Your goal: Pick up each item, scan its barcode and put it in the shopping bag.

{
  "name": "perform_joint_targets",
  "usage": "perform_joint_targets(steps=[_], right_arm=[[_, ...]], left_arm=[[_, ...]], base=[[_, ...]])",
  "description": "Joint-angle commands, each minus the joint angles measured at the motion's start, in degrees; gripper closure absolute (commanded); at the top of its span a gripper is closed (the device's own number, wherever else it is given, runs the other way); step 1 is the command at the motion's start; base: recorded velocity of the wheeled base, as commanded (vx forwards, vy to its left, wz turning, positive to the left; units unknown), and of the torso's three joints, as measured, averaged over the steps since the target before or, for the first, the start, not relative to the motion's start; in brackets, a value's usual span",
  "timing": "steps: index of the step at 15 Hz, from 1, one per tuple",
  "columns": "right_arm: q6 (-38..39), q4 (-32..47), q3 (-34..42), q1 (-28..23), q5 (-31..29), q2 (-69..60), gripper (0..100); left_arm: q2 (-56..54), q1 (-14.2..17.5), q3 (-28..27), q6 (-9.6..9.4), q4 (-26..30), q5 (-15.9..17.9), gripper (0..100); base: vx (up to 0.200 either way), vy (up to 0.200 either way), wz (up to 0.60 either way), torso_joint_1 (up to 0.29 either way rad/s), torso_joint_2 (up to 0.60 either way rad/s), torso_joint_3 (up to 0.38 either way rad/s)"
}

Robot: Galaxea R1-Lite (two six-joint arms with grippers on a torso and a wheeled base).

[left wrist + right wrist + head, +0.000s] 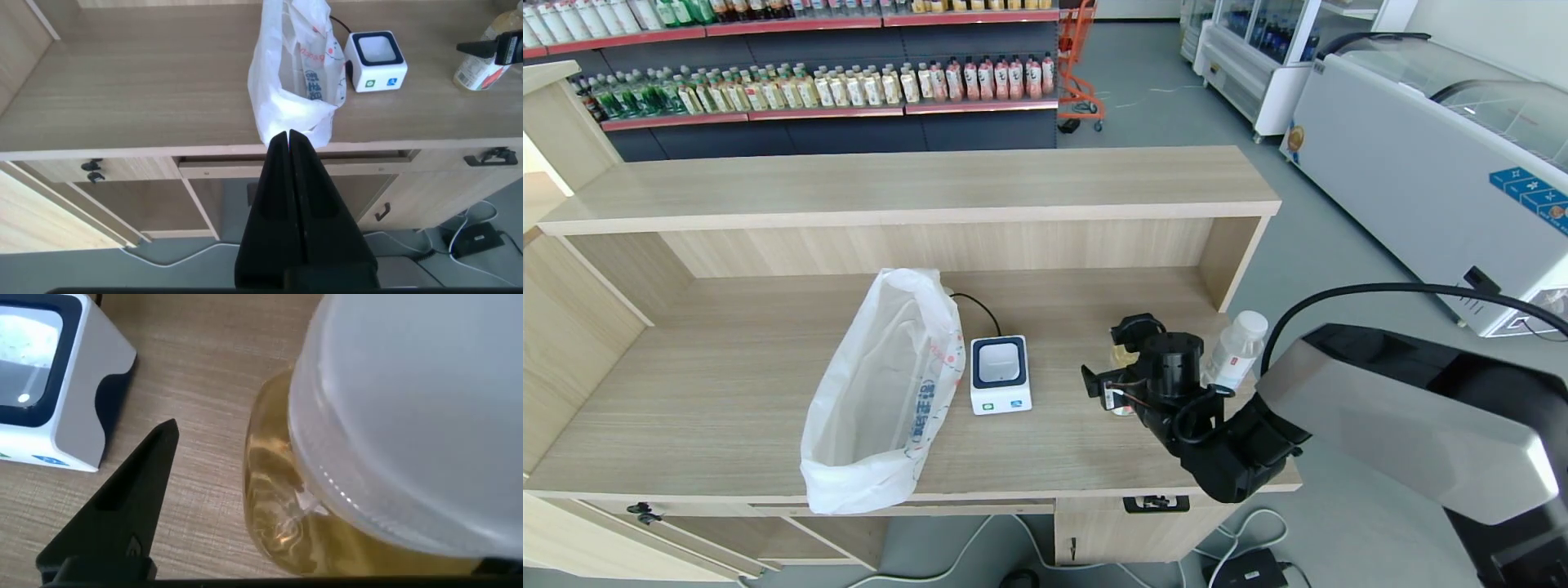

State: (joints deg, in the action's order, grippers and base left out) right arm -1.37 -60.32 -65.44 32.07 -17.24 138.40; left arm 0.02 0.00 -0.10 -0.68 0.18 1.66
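the pale wood-grain surface (719, 384) sits in a recess, under a raised ledge (915, 184) of the same wood. a white plastic shopping bag (882, 392) lies on it, mouth open, stretching from the front edge towards the back. just beside the bag is a white barcode scanner (1001, 374), its black cable (980, 309) trailing to the rear.

near the surface's right end the right end effector (1115, 367) is open around a jar (1125, 356) with a pale lid and amber contents; one finger (122, 506) stands apart from the glass. a white bottle (1237, 347) stands just past it at the right edge.

the left end effector (290, 139) hangs off the surface's front edge near the bag, fingers pressed together, holding nothing.

behind are drink shelves (825, 86), an orange trolley (1082, 73), and chest freezers (1421, 147) on a grey floor (1160, 122).
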Motion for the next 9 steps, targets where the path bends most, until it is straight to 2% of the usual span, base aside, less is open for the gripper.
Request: perform_joint_targets(steps=[1, 4, 8, 9], right_arm=[[-0.04, 0.03, -1.36, 0.01, 0.10, 1.52, 0], [-0.04, 0.38, -3.29, -0.08, 0.19, 2.84, 0], [0.57, -0.59, -4.08, -0.26, 3.17, 2.66, 0], [0.40, -0.85, -3.91, -0.43, 3.35, 2.31, 100]], left_arm=[[0.06, 0.00, 0.01, -0.02, -0.01, 0.01, 100], [0.06, 0.00, 0.01, -0.02, -0.01, 0.01, 100], [-0.02, 0.00, 0.01, -0.02, -0.01, 0.01, 100], [-0.02, 0.00, 0.01, -0.02, -0.01, 0.01, 100]], base=[[0.000, 0.000, 0.00, 0.000, 0.00, 0.000], [0.000, 0.000, 0.00, 0.000, 0.00, 0.000], [0.000, 0.000, 0.00, 0.000, 0.00, 0.000], [0.000, 0.000, 0.00, 0.000, 0.00, 0.000]])
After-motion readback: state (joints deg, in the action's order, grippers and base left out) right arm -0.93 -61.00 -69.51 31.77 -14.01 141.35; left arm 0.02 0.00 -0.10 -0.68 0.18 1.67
